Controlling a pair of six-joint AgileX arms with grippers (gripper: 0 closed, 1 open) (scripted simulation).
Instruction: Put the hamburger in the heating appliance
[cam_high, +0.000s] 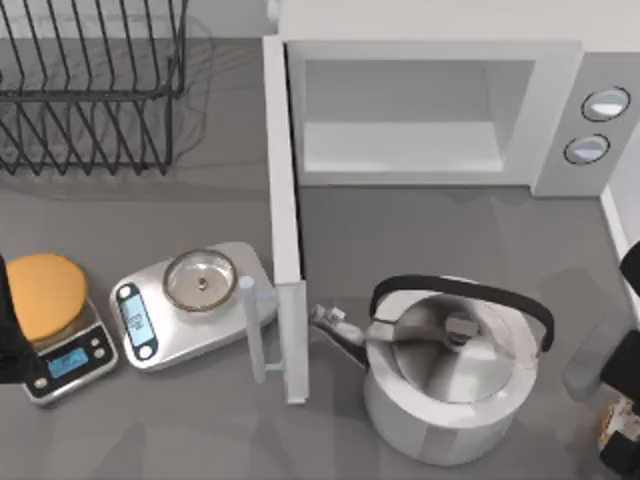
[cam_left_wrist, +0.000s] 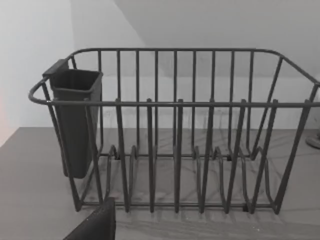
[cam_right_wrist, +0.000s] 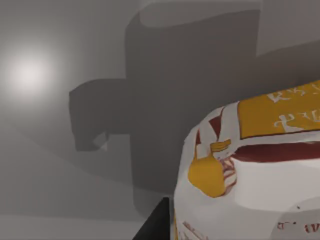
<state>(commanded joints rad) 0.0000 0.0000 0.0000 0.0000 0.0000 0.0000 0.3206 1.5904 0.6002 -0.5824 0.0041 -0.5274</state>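
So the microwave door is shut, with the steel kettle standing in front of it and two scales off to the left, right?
Not quite: the microwave door is swung wide open, as the top view shows, with the bare cavity visible inside. The rest holds: the steel kettle stands in front of it, and two scales sit to the left.

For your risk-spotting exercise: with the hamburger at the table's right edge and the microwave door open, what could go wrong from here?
1. The kettle stands between the hamburger and the microwave; a low carry could hit its handle.
2. The hamburger is held in the right gripper at the table's right edge, so a nudge by the right tool might push it off.
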